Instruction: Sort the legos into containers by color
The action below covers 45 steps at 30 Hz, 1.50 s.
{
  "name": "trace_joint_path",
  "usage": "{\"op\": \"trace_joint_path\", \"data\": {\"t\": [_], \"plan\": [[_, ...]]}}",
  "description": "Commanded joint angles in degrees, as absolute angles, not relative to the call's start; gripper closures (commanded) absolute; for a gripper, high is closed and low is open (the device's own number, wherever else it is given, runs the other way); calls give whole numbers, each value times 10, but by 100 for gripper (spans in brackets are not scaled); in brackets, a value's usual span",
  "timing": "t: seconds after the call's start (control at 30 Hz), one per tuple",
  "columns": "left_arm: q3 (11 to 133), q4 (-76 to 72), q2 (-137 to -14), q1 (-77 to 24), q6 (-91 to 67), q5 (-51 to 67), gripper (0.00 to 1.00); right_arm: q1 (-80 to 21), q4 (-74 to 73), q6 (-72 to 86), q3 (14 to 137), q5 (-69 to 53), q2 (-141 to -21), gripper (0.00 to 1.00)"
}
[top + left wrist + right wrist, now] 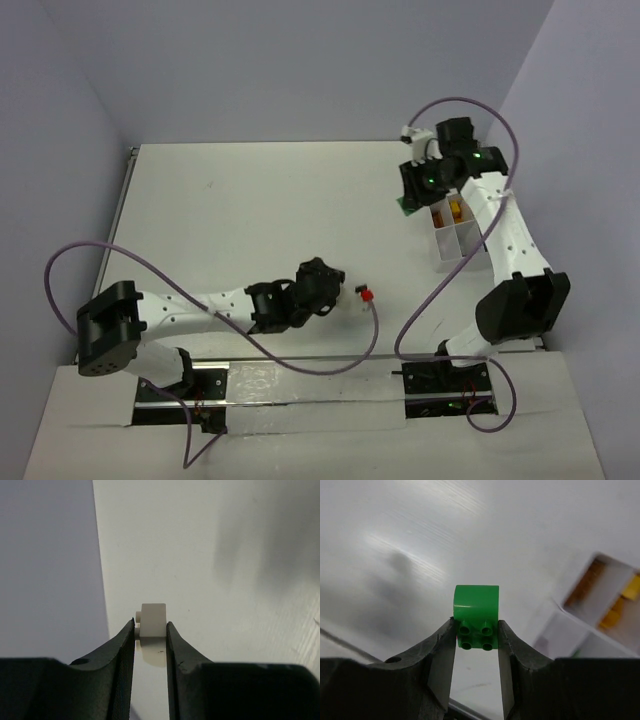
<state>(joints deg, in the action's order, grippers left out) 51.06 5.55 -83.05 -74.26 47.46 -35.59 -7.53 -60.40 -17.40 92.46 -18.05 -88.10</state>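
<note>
Left hand (150,630) grips a small white plastic brick (152,621); right hand (476,630) grips a green round-topped plastic brick (476,609), white gridded plastic tray (559,629) to its right.

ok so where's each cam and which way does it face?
Top external: above and behind, looking down at the table; left arm and right arm show.
Left wrist: looks along left gripper, shut on white lego.
Right wrist: along right gripper, shut on green lego.
Shared: top and right wrist both see the tray.

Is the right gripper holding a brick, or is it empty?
Holding: the right gripper is shut on a green brick, both fingers pressed against its sides.
</note>
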Motion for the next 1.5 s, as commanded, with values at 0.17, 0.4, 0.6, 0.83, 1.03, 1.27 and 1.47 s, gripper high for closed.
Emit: {"op": "trace_joint_path", "data": {"t": [0.17,0.4,0.6,0.83,1.03,1.27,1.47], "plan": [[780,295,-875,-543,174,-68,100,87,-618,-293,840,-91,-806,100],[897,331,-906,-421,25,154,100,133,-579,-305,788,-57,-822,100],[901,303,-900,-396,-31,211,100,134,-547,-297,777,-40,-847,100],[901,298,-904,-391,-44,213,100,134,-519,-289,780,-25,-880,95],[901,297,-904,-388,-47,213,100,133,-510,-287,778,-11,-893,72],[905,295,-911,-380,-61,235,100,133,-512,-292,773,-18,-893,44],[907,290,-908,-370,-73,259,100,119,-550,-285,797,-47,-881,16]]}}
